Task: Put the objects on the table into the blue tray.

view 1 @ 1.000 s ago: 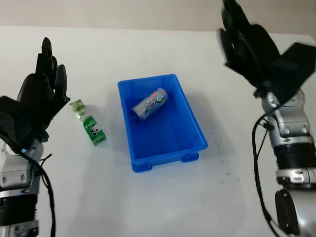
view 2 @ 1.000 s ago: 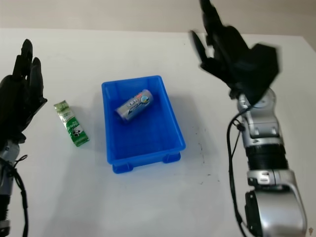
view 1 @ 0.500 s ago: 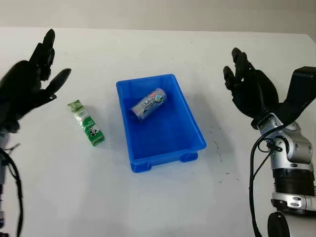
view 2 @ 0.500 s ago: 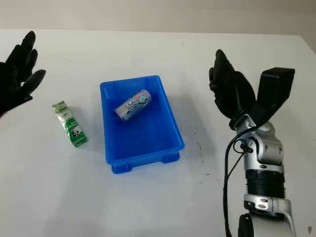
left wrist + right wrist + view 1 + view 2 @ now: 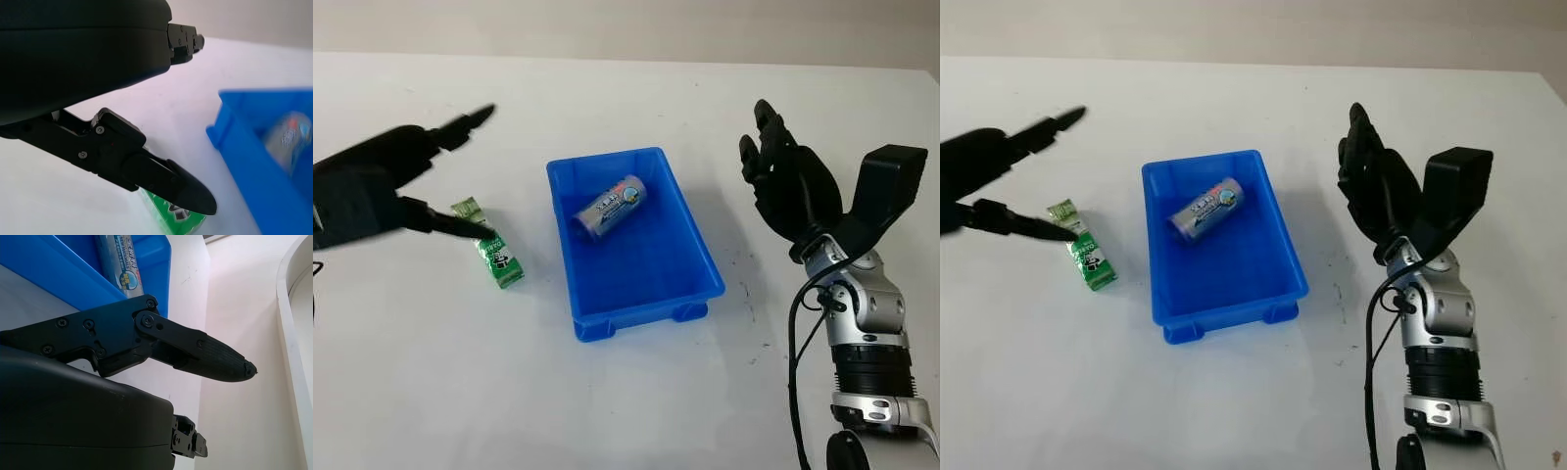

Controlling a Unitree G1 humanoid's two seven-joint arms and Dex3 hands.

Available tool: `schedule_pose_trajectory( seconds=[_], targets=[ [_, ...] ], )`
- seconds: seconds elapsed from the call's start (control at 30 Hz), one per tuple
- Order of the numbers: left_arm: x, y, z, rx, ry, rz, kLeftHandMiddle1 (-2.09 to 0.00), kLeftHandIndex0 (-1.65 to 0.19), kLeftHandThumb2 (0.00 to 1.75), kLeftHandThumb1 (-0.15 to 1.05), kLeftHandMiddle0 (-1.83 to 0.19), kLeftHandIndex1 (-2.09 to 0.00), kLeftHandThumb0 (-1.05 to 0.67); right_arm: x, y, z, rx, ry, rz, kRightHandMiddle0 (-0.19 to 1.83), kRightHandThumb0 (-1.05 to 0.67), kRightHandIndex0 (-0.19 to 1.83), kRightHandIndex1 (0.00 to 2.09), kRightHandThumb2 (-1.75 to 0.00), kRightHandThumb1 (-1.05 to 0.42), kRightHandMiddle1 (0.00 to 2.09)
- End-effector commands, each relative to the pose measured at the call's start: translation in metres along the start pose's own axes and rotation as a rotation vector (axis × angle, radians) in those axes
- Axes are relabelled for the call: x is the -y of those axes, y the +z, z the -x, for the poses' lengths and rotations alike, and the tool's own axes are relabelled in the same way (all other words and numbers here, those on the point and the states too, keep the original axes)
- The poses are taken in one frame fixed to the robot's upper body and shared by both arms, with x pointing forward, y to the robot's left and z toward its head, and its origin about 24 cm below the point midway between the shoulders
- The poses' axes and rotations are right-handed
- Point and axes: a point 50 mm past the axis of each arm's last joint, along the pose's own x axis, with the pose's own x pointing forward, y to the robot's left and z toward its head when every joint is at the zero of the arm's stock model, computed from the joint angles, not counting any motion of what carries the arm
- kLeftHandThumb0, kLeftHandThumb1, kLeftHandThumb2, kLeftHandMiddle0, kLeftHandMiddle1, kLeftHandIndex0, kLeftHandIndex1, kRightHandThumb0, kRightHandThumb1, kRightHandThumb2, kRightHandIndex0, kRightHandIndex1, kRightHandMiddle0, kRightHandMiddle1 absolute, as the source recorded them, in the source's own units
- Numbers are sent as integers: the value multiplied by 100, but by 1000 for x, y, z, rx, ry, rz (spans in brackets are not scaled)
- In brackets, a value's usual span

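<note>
One hand at work: the left hand (image 5: pixel 386 186), empty and open, has been swung in from the table's left side within the last second and is now poised over the green packet (image 5: pixel 489 246), one fingertip over its middle.
Right hand (image 5: pixel 793 191): raised earlier, now lowered beside the blue tray (image 5: pixel 690 250), open, holding nothing.
Green packet: flat on the table (image 5: pixel 636 401), just left of the tray, not yet gripped.
Can (image 5: pixel 611 207): already lying inside the tray.
Meaning: one object judged left; a grasp appears imminent.
</note>
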Motion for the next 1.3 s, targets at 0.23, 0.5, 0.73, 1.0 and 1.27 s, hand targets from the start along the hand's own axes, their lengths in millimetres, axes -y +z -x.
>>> schedule_pose_trajectory(
  seconds=[0.23,0.5,0.73,1.0,1.27],
  targets=[
    [13,11,-11,78,-84,-406,-8,-10,5,80,-8,-10,-57,-8,10,-3,79,11,64,-19,-78,-19,0,-82,-105,0],
    [26,12,-18,190,-57,-593,-11,-30,5,76,-33,-17,-44,-5,11,-2,77,22,66,-19,-77,-19,0,-83,-105,0],
    [33,-2,-22,199,1,-649,-16,-46,6,78,-53,-25,-39,-2,13,-1,78,32,76,-19,-75,-19,0,-83,-105,0],
    [44,-10,-25,225,1,-684,-169,-20,5,81,-20,-143,-43,-1,17,-2,81,31,78,-19,-74,-19,0,-84,-105,0],
    [52,-11,-25,240,-51,-770,-209,-16,7,96,-27,-175,-44,-1,19,-3,82,33,72,-19,-74,-19,0,-82,-105,0]
  ],
)
